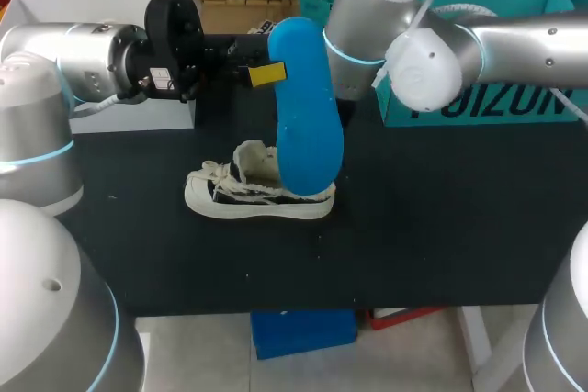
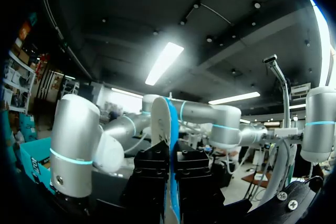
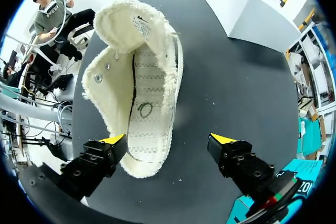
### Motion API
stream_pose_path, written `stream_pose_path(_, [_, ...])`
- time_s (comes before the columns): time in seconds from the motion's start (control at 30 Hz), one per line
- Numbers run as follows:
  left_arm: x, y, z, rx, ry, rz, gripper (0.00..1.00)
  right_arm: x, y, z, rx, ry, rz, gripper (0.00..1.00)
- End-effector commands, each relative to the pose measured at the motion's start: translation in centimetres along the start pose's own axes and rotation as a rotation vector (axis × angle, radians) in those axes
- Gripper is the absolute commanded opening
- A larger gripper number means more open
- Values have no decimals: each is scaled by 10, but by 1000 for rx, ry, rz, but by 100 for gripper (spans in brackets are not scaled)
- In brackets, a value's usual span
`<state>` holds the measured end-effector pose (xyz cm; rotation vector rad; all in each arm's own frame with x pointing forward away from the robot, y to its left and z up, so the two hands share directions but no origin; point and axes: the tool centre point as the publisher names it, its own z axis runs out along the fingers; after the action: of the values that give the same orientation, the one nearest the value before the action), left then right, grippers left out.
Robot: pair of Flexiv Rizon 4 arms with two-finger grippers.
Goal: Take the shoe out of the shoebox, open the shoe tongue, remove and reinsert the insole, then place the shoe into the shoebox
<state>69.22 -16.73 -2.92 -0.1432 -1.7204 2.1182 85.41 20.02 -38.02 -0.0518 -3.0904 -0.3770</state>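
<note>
- Insole, blue and foam-like, hangs upright over the heel end of the shoe, clamped from both sides by the left tool.
- Cream canvas shoe sits on its sole on the black tabletop, tongue folded open.
- Right tool hovers above the shoe, fingers spread wide, holding nothing.
- Teal cardboard shoebox stands at the far right, apart from the shoe.

I see a black table with 1 cream shoe lying near its middle. A teal shoebox sits at the far right, and 1 white box at the far left.
</note>
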Motion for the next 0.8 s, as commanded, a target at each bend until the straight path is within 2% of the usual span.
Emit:
stream_pose_path(0.03, [1,1,1,0,-3,2,0,-4,13,7,180,11,-1,100])
stream_pose_path(0.3, [1,1,1,0,-3,2,0,-5,28,14,201,27,-9,100])
stream_pose_path(0.8, [1,1,1,0,-3,2,0,-14,45,28,207,54,-32,100])
